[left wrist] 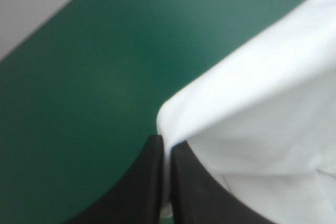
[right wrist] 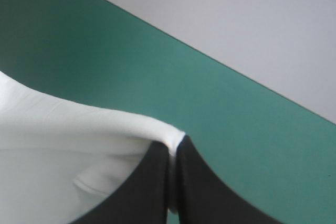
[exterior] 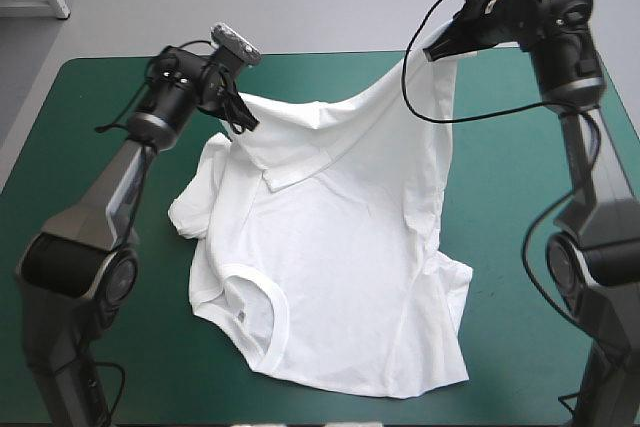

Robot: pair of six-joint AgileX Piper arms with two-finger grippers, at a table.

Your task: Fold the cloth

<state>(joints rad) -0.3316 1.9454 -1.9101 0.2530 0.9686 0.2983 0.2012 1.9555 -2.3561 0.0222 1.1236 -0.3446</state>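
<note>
Centrally, the white T-shirt [exterior: 340, 247] lies on the teal-green tabletop [exterior: 500, 327], with its far edge lifted at two points. The left end effector [exterior: 243, 119] is clamped on the far-left corner of the cloth, well above the cover. The right end effector [exterior: 440, 49] is clamped on the far-right corner and stands higher, so the fabric hangs from it in a long drape and sags between the two. In each wrist view the black fingers meet in a pointed arch with a thin fold of cloth pinched between them. The near part rests on the tabletop, with the ribbed neckline toward the near left and bunched folds at both sides. The fabric is thin, soft and creased.
</note>
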